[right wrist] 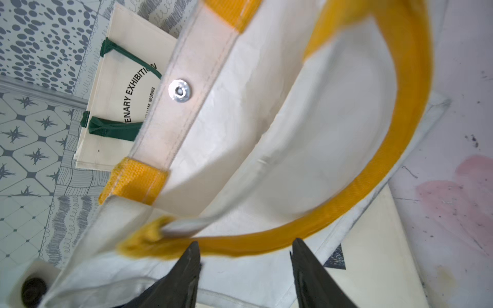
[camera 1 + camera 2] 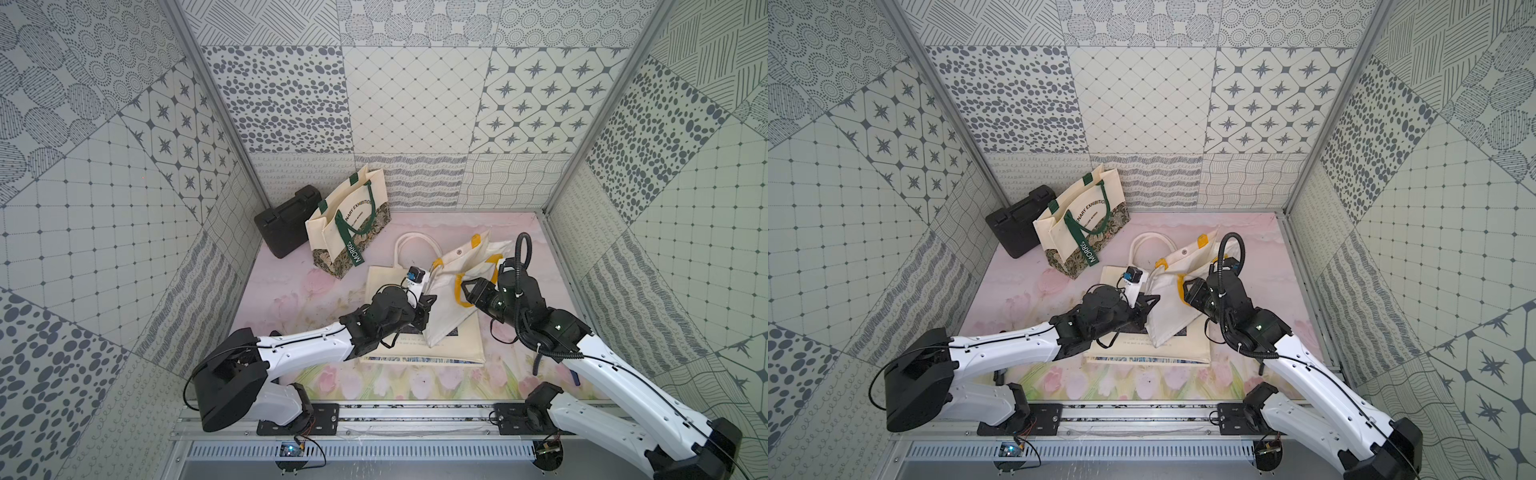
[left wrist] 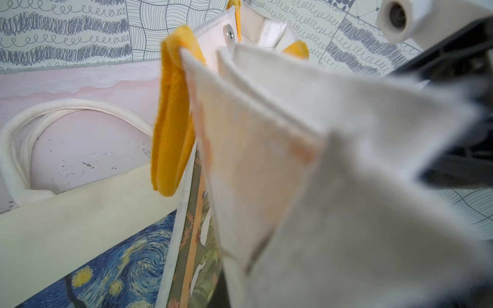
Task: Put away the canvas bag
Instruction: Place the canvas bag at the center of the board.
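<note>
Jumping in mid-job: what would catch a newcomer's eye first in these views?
The yellow-handled bag mid-table, held up by the left gripper while the open right gripper sits at its yellow handle. It hangs over a flat cream bag; a green-handled tote stands back left beside a black case.

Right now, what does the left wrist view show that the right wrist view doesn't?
Only the left wrist view: the white rope handles of the flat bag and the bird print on the yellow-handled bag. Only the right wrist view: the green-handled bag with its lettering, and the open right claw. Both: the yellow-handled bag's cream cloth, its metal snap, its yellow handles and part of the flat bag.
</note>
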